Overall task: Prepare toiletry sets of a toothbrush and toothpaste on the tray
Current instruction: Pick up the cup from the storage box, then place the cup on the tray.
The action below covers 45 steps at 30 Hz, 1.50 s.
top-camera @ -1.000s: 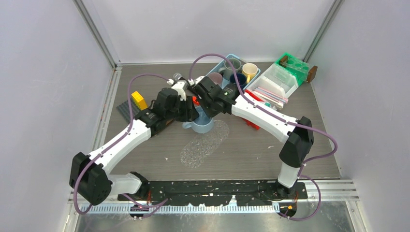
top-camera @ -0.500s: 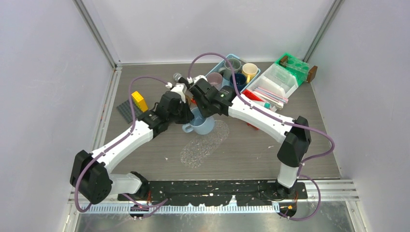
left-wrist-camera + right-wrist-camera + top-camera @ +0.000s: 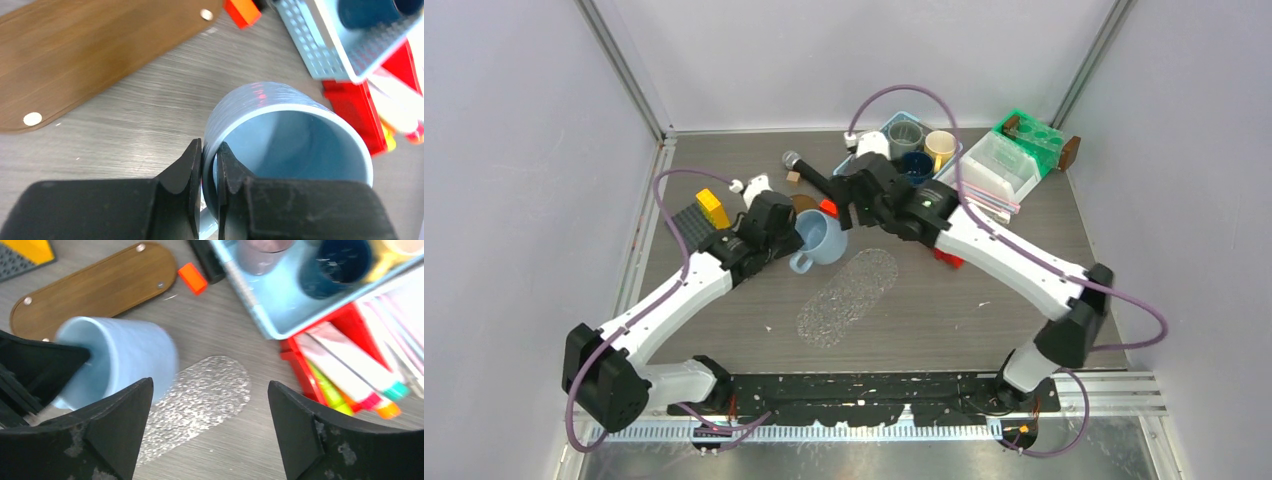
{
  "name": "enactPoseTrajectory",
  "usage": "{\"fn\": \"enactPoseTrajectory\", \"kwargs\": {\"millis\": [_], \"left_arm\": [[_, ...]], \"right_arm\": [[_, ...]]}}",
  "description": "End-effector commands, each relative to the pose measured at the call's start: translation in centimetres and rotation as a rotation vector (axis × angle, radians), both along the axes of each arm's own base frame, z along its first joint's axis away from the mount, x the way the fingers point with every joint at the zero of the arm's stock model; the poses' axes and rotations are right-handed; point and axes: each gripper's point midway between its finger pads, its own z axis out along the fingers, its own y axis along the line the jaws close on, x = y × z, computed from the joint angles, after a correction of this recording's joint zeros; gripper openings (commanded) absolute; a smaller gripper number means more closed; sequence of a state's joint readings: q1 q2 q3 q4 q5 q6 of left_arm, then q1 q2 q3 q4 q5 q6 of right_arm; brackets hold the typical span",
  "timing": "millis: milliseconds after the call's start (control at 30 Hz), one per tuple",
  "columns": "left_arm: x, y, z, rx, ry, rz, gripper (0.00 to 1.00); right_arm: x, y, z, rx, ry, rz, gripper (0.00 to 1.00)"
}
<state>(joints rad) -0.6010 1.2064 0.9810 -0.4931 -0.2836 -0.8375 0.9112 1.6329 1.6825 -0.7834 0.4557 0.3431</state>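
My left gripper (image 3: 209,161) is shut on the rim of a light blue mug (image 3: 290,135), one finger inside and one outside. In the top view the tilted mug (image 3: 821,238) hangs just left of a clear textured oval tray (image 3: 849,297). The open right gripper (image 3: 210,385) hovers behind that tray (image 3: 200,400), apart from the mug (image 3: 125,355), with nothing between its fingers. White, green and orange toothpaste tubes (image 3: 345,372) lie in a red bin. Pastel toothbrushes (image 3: 986,197) lie in a clear box at the back right.
A brown wooden oval board (image 3: 95,290) lies behind the mug. Beside it are an orange block (image 3: 192,277) and a black microphone (image 3: 802,167). A blue basket (image 3: 280,315) holds cups. A yellow block (image 3: 713,208) on a grey plate sits left; a green crate (image 3: 1031,135) stands far right.
The right gripper let go of the mug, opened wide and drew back toward the basket. The left gripper shut on the mug's rim and carried it left, off the clear tray.
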Motion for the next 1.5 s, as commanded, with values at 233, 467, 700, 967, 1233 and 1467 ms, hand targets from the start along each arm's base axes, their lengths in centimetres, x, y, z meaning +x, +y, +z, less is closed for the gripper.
{"fn": "enactPoseTrajectory", "kwargs": {"millis": [233,467,700,967,1233,1467], "left_arm": [[3.7,5.5,5.3,-0.011,-0.088,0.521,0.0],[6.3,5.5,4.0,0.035,-0.058,0.619,0.0],[9.2,6.8,1.3,0.036,-0.03,0.706,0.0],[11.6,7.2,-0.3,0.07,0.003,0.743,0.0],[12.8,7.5,-2.6,0.104,0.05,0.774,0.0],[13.1,7.7,-4.2,0.132,0.089,0.795,0.08]], "right_arm": [[-1.8,-14.7,6.8,0.024,-0.295,-0.4,1.0],[-3.7,-21.0,6.2,0.019,-0.327,-0.53,1.0],[-5.9,-24.8,6.5,-0.005,-0.365,-0.598,1.0],[-8.1,-28.0,6.8,-0.045,-0.396,-0.655,1.0],[-9.0,-29.5,6.0,-0.028,-0.432,-0.698,1.0],[-9.0,-29.4,5.7,-0.033,-0.431,-0.697,1.0]]}}
